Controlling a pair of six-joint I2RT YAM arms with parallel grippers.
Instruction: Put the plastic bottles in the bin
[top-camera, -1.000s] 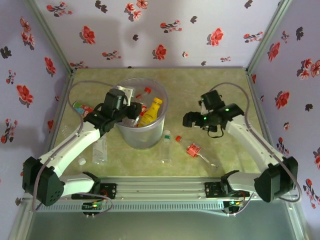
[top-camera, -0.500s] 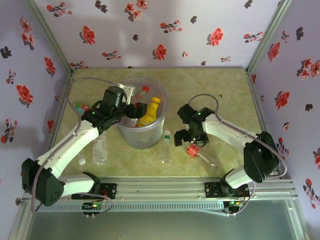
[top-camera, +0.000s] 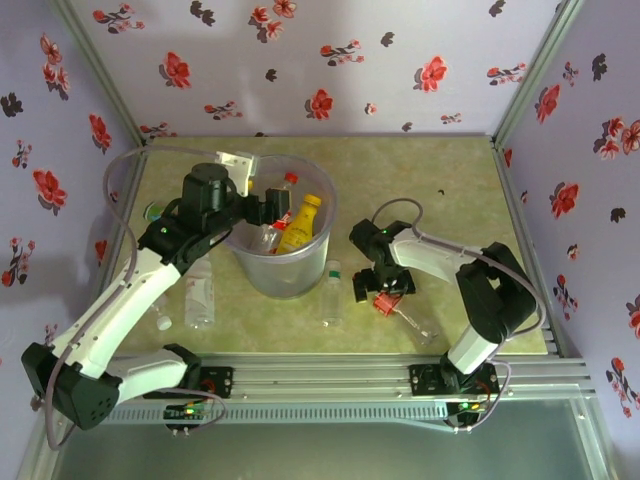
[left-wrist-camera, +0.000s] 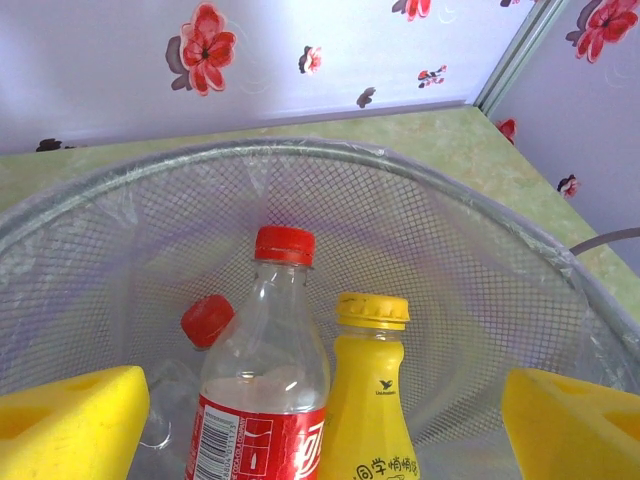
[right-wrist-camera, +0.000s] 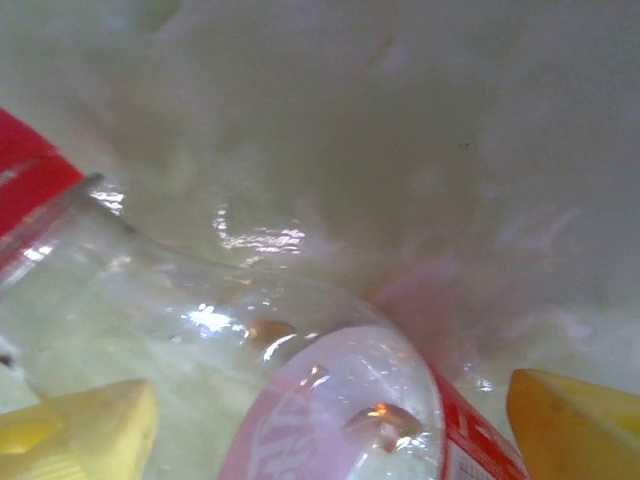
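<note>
Left fingers (left-wrist-camera: 70, 425) were released and empty above the bin (left-wrist-camera: 420, 170). A red-cap bottle (left-wrist-camera: 265, 400) and a yellow one (left-wrist-camera: 368, 420) stood inside. Right fingers (right-wrist-camera: 80, 430) were spread astride a labelled bottle (right-wrist-camera: 330, 410) lying on the table (top-camera: 450, 180) at the bin's 4 o'clock, with no squeeze visible. It lay skewed across the gap, so I'd square the wrist to the body, clamp on the label rather than the neck, then lift straight.
</note>
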